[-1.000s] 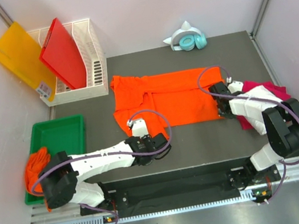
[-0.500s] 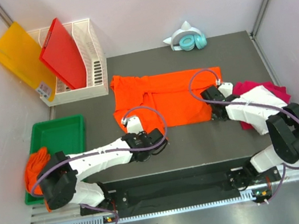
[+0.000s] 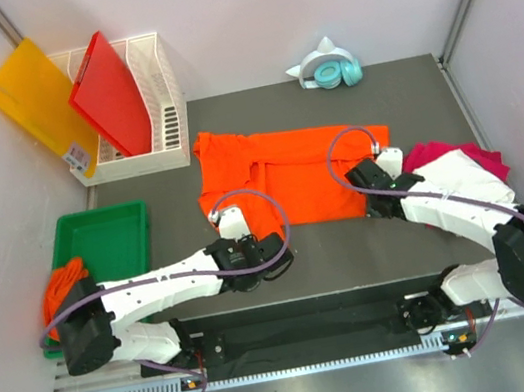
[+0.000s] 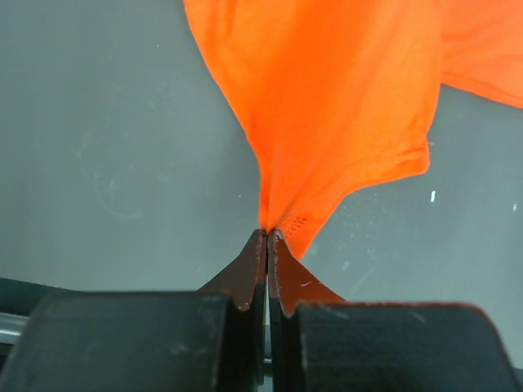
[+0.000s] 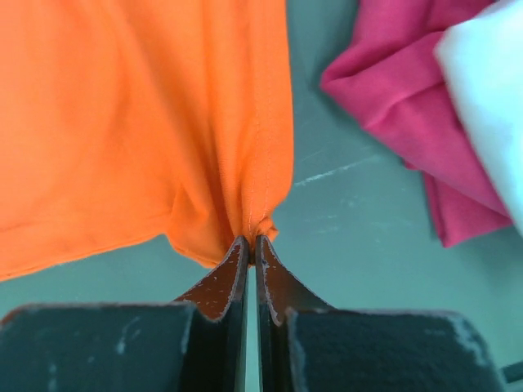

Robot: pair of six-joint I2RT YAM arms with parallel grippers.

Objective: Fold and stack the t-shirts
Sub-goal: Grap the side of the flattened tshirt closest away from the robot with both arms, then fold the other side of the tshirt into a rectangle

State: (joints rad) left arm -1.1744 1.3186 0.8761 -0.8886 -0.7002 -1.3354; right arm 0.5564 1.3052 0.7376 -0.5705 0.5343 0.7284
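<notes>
A bright orange t-shirt (image 3: 287, 166) lies spread across the middle of the dark table. My left gripper (image 3: 235, 227) is shut on its near left corner, and the cloth fans out from the fingertips in the left wrist view (image 4: 268, 233). My right gripper (image 3: 361, 181) is shut on its near right edge, bunched at the tips in the right wrist view (image 5: 251, 239). A magenta t-shirt (image 5: 409, 98) lies crumpled to the right with a white t-shirt (image 5: 490, 90) on it. In the top view the right arm partly hides the magenta t-shirt (image 3: 487, 156).
A green tray (image 3: 106, 234) stands at the left with more orange cloth (image 3: 60, 290) hanging over its near left edge. A white rack (image 3: 158, 92) at the back left holds a red board (image 3: 111, 90) and a yellow-orange board (image 3: 31, 94). Teal headphones (image 3: 332, 72) lie at the back.
My right gripper has lifted the shirt's near right part and drawn it left. My left gripper has lifted slightly at the near left corner, bunching the cloth.
</notes>
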